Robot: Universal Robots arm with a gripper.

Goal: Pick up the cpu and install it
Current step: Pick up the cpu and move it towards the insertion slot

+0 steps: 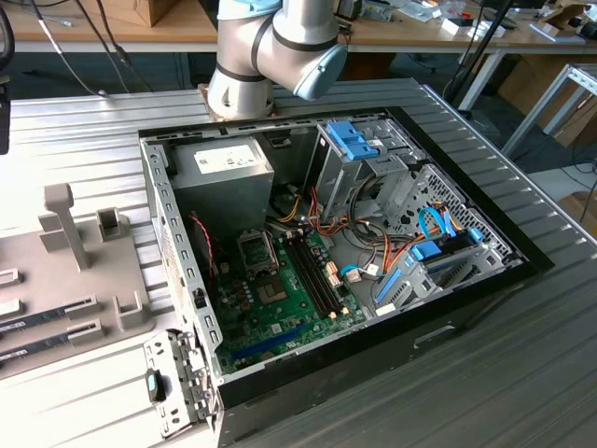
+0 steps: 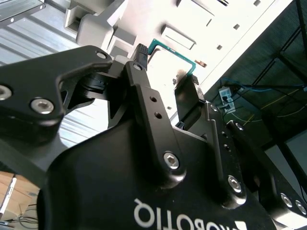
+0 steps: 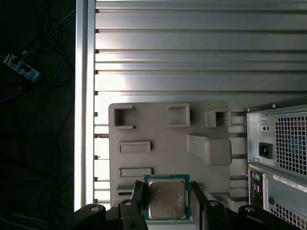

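Gripper (image 3: 167,187) pinches the cpu (image 3: 166,199) by its edges above the grey parts tray (image 3: 163,158); I'd keep it level and the squeeze gentle.

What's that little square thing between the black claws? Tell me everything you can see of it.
The cpu is a small, flat, square chip. It has a dull silver-grey metal top, slightly smudged, on a thin green board that shows as a rim. In the first wrist view its top faces the camera, and the gripper has one black finger against each of two opposite edges. A grey moulded tray lies behind it. The chip is lifted above the tray, not resting on it.
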